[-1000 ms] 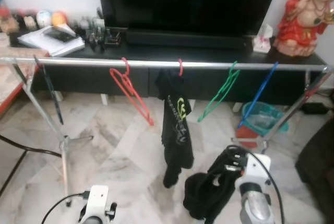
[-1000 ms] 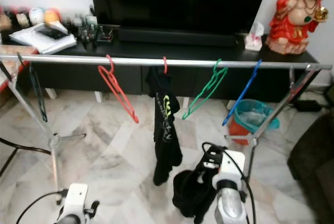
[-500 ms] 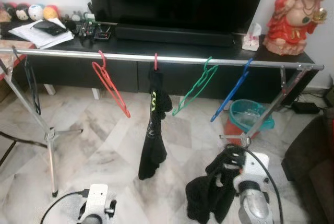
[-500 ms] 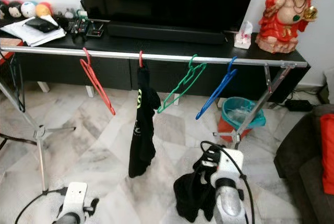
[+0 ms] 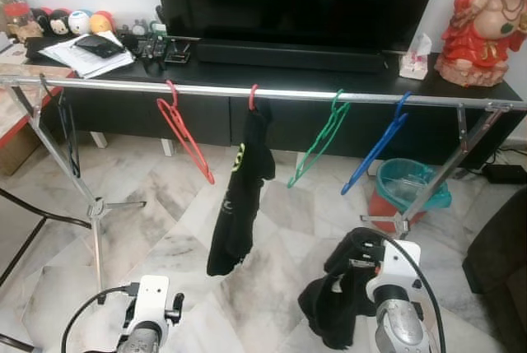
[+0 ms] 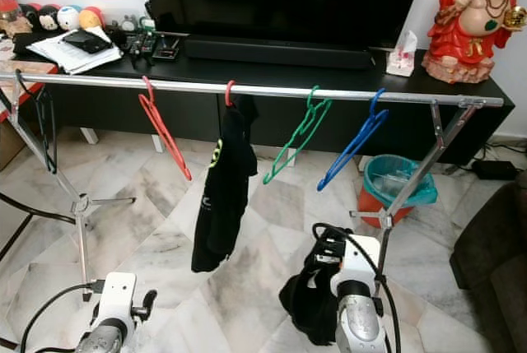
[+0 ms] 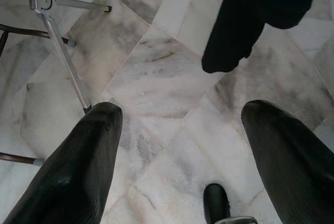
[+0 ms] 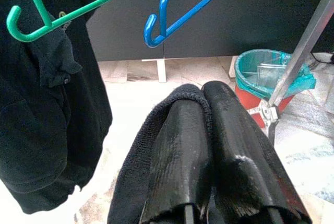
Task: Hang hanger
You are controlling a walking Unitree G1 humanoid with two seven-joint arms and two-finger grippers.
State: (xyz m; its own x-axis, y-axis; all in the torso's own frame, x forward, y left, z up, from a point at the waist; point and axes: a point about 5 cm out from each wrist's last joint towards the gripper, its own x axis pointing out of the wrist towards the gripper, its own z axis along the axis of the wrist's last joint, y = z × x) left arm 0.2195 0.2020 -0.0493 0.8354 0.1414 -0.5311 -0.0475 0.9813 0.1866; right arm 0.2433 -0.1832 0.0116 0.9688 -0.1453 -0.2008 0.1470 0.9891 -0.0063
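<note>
Hanging low over the marble floor (image 5: pixel 165 238), the left gripper (image 7: pixel 177 161) has its fingers spread wide with nothing between them, while the right gripper (image 8: pixel 209 145) is pinched tight on a black garment (image 5: pixel 333 304) held below the rail (image 5: pixel 247 91). On the rail, from left to right, hang a red hanger (image 5: pixel 188 132), a black shirt (image 5: pixel 239 205) on a red hook, a green hanger (image 5: pixel 319 141) and a blue hanger (image 5: pixel 375 146). Since half a second ago the whole view has shifted, the arms moving a little too.

Green hanger (image 5: pixel 322 141) hangs tilted on the rail (image 5: pixel 247 91).
</note>
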